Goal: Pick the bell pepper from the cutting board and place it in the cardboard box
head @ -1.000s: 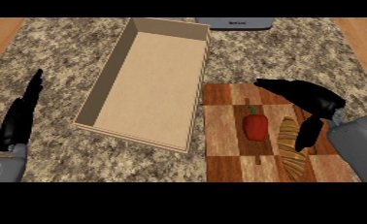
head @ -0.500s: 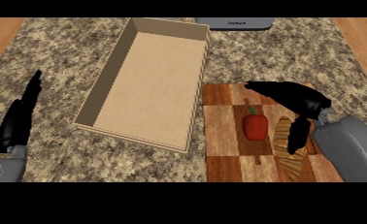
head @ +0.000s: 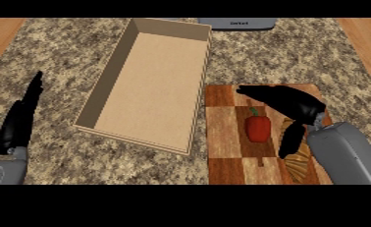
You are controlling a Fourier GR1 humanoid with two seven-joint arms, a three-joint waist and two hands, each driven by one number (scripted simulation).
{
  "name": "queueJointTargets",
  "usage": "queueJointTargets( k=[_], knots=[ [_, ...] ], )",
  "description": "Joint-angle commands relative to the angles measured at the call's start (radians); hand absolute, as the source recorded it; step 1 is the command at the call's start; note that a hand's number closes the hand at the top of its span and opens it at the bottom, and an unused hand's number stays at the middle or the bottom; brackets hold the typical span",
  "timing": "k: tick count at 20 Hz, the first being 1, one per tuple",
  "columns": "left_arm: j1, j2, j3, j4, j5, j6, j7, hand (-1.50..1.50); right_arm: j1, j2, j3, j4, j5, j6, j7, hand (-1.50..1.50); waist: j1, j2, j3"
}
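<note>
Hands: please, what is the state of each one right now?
Left hand: open, resting at the left edge, holding nothing.
Right hand: open over the bell pepper, not yet holding it.

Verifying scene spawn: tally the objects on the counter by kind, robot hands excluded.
bell pepper: 1
bread: 1
cutting board: 1
cardboard box: 1
grey object at the far edge: 1
Total: 5

I see the table (head: 290, 49) lit evenly and fairly brightly, the light seeming to come from above. Inside the cardboard box (head: 109, 81), the left wall lies in shade while the floor is pale.
</note>
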Motion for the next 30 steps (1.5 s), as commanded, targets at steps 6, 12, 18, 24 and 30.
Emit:
queueJointTargets(
  k=[6,12,18,24,30],
  knots=[
    [0.029,0.006,0.049,-0.056,-0.003,-0.042,0.003,0.00,0.092,0.032,0.018,-0.195,0.055,0.137,0.132,-1.50,-0.002,-0.001,0.000],
    [0.052,-0.021,0.053,-0.007,-0.022,-0.048,-0.062,0.00,0.026,0.097,0.017,-0.004,0.143,0.085,0.136,-1.50,0.005,0.001,0.000],
    [-0.020,-0.030,0.042,-0.022,-0.046,-0.050,0.026,0.00,0.010,0.119,0.057,0.088,0.282,-0.181,0.024,1.50,0.007,0.002,0.001],
    [-0.040,-0.053,0.045,-0.001,-0.078,-0.022,0.022,0.00,-0.033,0.181,0.042,0.190,0.371,-0.347,0.006,1.50,0.004,0.003,0.000],
    [0.020,-0.094,0.018,-0.075,-0.090,-0.014,0.025,0.00,-0.176,0.096,-0.049,0.296,0.351,-0.386,-0.178,1.50,0.016,0.004,0.001]
  ],
)
